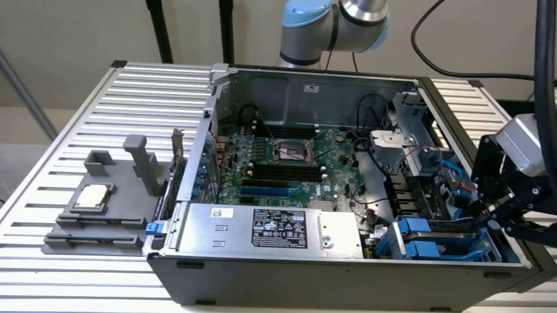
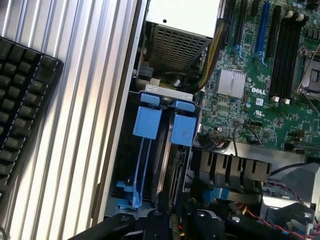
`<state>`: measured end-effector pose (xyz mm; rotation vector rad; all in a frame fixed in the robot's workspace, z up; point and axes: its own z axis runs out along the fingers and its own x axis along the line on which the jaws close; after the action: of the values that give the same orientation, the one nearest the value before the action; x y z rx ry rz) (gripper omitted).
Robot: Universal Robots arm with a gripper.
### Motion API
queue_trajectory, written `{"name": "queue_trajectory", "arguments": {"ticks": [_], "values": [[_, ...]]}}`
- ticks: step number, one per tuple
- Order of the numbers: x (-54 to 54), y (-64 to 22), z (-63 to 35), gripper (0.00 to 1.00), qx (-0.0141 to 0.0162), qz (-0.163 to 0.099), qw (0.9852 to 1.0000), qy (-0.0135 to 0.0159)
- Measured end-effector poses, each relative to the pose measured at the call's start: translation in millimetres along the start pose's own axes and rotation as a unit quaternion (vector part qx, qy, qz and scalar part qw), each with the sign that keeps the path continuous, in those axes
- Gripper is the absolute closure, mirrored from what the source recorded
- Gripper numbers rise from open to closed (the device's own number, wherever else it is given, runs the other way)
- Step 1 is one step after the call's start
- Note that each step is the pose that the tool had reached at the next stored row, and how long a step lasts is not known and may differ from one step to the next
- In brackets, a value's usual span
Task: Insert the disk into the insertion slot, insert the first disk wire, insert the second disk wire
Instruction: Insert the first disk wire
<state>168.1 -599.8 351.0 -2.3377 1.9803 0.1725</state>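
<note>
Inside the case (image 1: 331,280) on my worktop (image 1: 130,98), the supply (image 1: 270,228) lies at the board's (image 1: 287,163) six o'clock, the slot (image 1: 435,241) at four.

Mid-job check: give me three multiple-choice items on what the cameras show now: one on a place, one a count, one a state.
1. In the exterior view, where is the insertion slot?
A. the case's near corner, on the exterior view's right
B. the case's far corner, on the exterior view's left
C. outside the case

2. How many large blue latch tabs stand side by side in the wrist view?
A. one
B. two
C. four

3. How is the computer case?
A. shut on every side
B. open, with the motherboard exposed
C. wrapped in plastic

Answers:
1 A, the blue-tabbed cage sits just right of the power supply at the front.
2 B, two tabs show next to each other.
3 B, the board lies in plain view.
</note>
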Motion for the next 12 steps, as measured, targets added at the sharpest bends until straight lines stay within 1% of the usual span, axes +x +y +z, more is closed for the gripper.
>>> {"name": "queue_trajectory", "arguments": {"ticks": [3,4,8,12], "values": [[0.3,0.0,-0.1,0.73,-0.0001,0.0,1.0,-0.0005],[0.4,0.0,-0.1,0.67,-0.0001,0.0,1.0,-0.0007],[0.5,0.0,0.3,0.67,-0.0001,-0.001,1.0,-0.0011],[0.8,-0.1,3.7,0.67,-0.0002,-0.002,1.0,-0.0015]]}}
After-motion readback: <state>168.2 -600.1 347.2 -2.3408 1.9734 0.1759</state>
